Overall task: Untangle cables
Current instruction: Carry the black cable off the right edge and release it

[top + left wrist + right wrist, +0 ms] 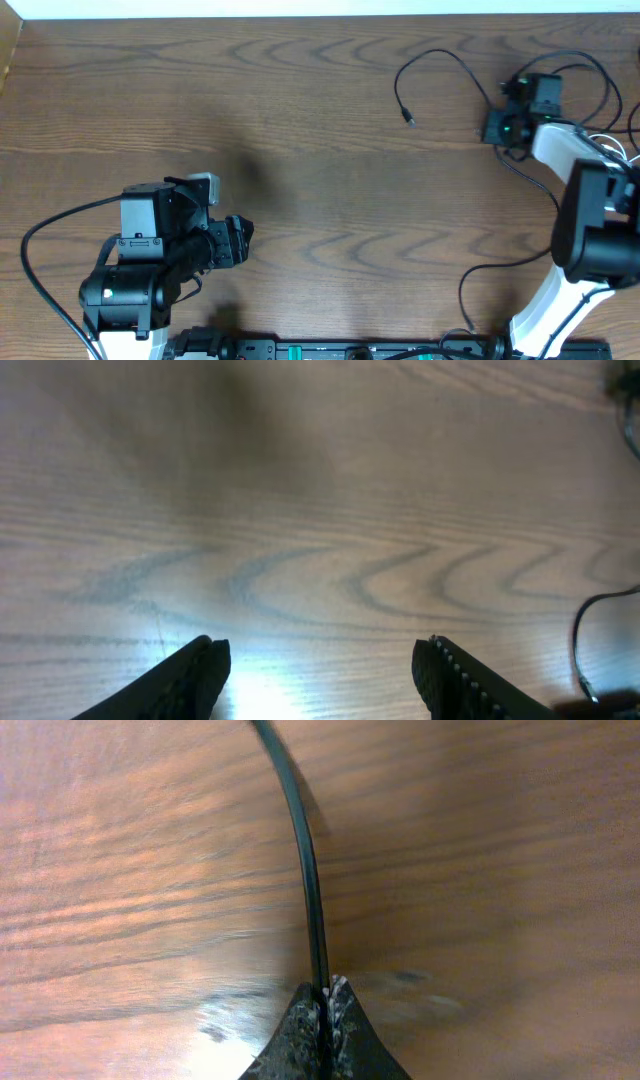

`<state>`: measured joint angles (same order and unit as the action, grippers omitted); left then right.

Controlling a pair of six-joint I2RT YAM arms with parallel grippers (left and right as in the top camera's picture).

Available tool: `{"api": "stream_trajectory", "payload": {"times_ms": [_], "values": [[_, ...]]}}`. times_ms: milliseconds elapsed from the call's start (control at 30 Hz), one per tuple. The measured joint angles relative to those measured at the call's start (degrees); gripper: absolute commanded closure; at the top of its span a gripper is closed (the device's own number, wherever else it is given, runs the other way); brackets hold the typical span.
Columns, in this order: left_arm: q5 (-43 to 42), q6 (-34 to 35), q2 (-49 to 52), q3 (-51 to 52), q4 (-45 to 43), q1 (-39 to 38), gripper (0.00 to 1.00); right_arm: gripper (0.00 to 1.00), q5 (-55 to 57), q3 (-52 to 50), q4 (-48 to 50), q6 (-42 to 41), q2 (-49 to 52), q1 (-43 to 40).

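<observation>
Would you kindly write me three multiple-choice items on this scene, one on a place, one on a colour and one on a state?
1. Where does the loose plug end lie?
A. on the far half of the table
B. hanging off the edge
C. at the near edge

2. What colour is the cable pinched by the right gripper?
A. white
B. black
C. red

3. How is the left gripper?
A. shut on a cord
B. open over bare wood
C. shut, empty

Answers:
1 A, the overhead view shows it lying toward the far edge.
2 B, the right wrist view shows a black cord between shut fingers.
3 B, its fingers stand apart with only wood between them.
</observation>
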<state>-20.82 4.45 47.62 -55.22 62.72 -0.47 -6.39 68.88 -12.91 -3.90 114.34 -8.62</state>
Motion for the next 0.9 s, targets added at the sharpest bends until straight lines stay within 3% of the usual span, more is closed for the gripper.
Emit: {"api": "stream_trajectory", "payload": {"times_ms": [100,433,600,900], "values": [[-0.09,0.0,0.0,0.0,0.85,0.0,0.36,0.99,0.09,0.87,-0.59,-1.03,-5.75,-3.58],[-0.09,0.0,0.0,0.0,1.29,0.0,0.36,0.99,0.85,20.39,8.72,-5.2,-26.56,-22.84],[-0.11,0.0,0.0,0.0,1.33,0.0,0.36,0.99,-4.2,21.99,8.15,-9.86,-26.67,-29.05],[-0.24,0.02,0.0,0.0,1.36,0.0,0.36,0.99,-10.01,21.49,-7.43,-12.44,-18.78,-29.75]]}}
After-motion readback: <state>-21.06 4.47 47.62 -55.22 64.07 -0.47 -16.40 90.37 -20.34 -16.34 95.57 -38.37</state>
